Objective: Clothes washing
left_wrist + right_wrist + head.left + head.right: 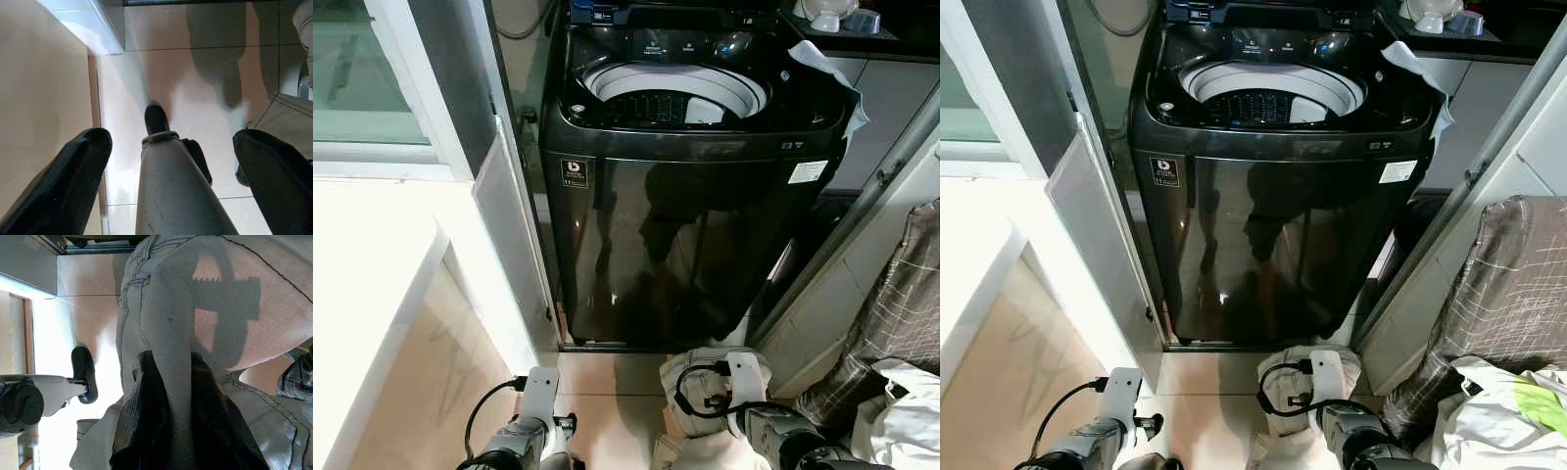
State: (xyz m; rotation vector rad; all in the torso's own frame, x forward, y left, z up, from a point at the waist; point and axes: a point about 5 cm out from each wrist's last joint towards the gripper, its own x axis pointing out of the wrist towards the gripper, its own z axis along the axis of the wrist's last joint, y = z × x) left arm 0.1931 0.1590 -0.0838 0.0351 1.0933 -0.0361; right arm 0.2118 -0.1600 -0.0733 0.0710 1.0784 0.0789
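A black top-loading washing machine [690, 215] stands ahead with its lid up and its white drum [675, 93] open. A pair of beige trousers [205, 318] hangs low in front of the machine's base, with my right gripper [168, 396] shut on a fold of them. The trousers [705, 392] also show in the head views at the bottom, beside my right wrist [749, 392]. My left gripper [171, 161] is open over the tiled floor, its fingers [73, 171] spread wide and holding nothing. My left wrist [536, 406] is low at the bottom left.
A checked cloth [901, 294] and other laundry [1498, 411] pile at the right. A white door frame and panel [504, 225] stand left of the machine. A metal rail [862, 201] leans at the right. My leg and foot [166, 156] are below the left gripper.
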